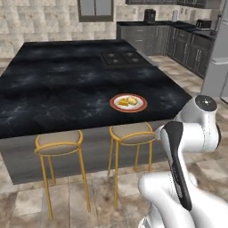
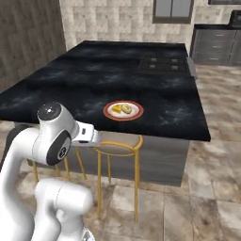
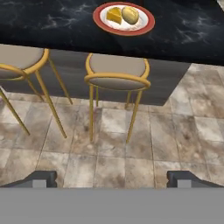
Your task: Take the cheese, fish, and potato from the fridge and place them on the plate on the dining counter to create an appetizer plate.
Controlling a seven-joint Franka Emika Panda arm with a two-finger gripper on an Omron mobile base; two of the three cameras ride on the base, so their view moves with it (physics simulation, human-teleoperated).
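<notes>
Two items, the cheese [image 3: 114, 15] and potato [image 3: 130, 15], lie side by side on the plate [image 3: 144, 27]. The gripper [image 3: 112, 179] hangs over the floor, jaws spread wide and empty.

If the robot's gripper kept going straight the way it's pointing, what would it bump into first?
Probably the tiled floor just in front of the round stool. The open gripper points down there, with nothing between its tips. Depth is hard to judge.

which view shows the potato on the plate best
The hand view: the potato appears largest there, beside the cheese on the plate. Both base views show it small and farther off, a yellowish lump beside the wedge.
</notes>
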